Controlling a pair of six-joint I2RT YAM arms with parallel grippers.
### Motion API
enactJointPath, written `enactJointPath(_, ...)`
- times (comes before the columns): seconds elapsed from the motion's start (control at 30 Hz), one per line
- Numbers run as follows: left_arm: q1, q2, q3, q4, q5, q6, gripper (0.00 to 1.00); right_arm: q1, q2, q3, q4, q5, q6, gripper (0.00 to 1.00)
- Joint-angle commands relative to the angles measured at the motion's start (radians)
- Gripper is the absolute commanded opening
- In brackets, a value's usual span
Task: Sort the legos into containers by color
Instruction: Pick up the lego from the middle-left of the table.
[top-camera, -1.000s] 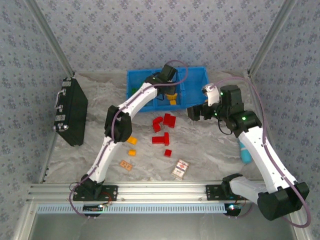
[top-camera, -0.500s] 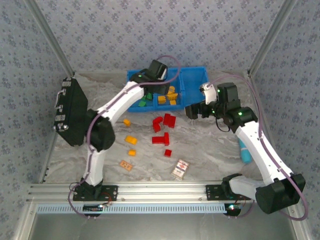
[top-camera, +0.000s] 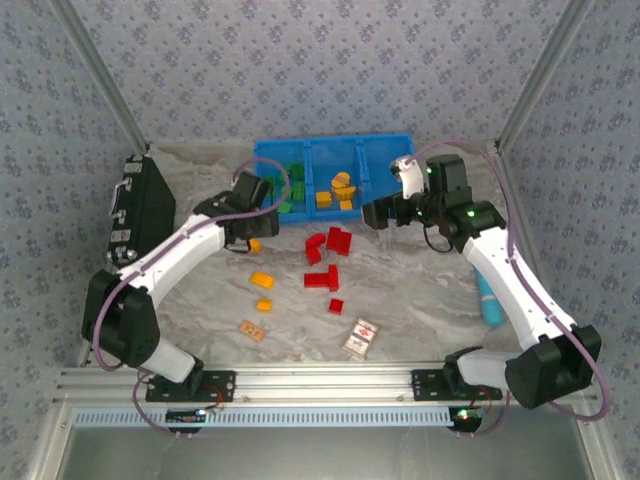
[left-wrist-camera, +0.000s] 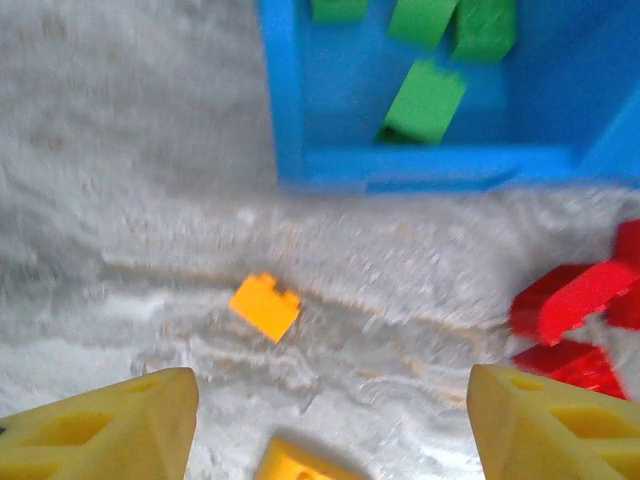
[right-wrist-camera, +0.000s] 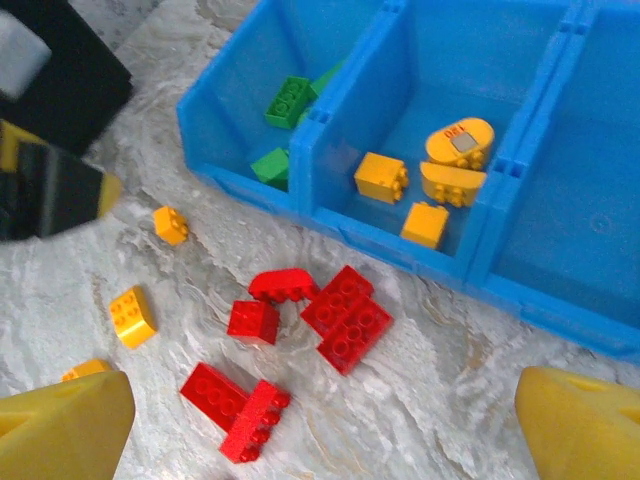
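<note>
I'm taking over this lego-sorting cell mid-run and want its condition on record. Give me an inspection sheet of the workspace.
Surface: marbled grey-white table cover, no spill seen.
Job's things: blue three-compartment plastic bin holds green plastic bricks left, orange plastic bricks middle; red plastic bricks and three loose orange bricks lie on the cover.
Clutter: black rectangular box, red-and-white card, tan tile, teal tube-like object.
Grippers: left gripper and right gripper, jaws open, holding nothing.
Cables: purple cables loop along both arms, no snag seen.
Surroundings: patterned walls, aluminium frame.
</note>
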Motion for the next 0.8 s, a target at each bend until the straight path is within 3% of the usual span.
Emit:
enactJointPath(0.0, 0.005, -0.058, -0.088, 0.050, -0.030, -0.105, 0.72, 0.019, 0.024, 0.041, 0.017, -0.061, 0.002, 1.00)
enactJointPath(0.23, 0.021, -0.051, -0.225, 0.152, -0.040, -0.186, 0.73, 0.051, 0.064, 0.090, 0.005, -0.070, -0.008, 1.00)
enactJointPath(0.53, 0.113, 0.021, -0.297, 0.356, 0.100, -0.308, 0.75, 0.084, 0.022, 0.045, 0.010, -0.027, -0.002, 1.00)
enactJointPath(0.77, 0.137, 0.115, -0.281, 0.421, 0.164, -0.330, 0.71, 0.073, -0.030, 0.022, -0.016, 0.012, -0.013, 1.00)
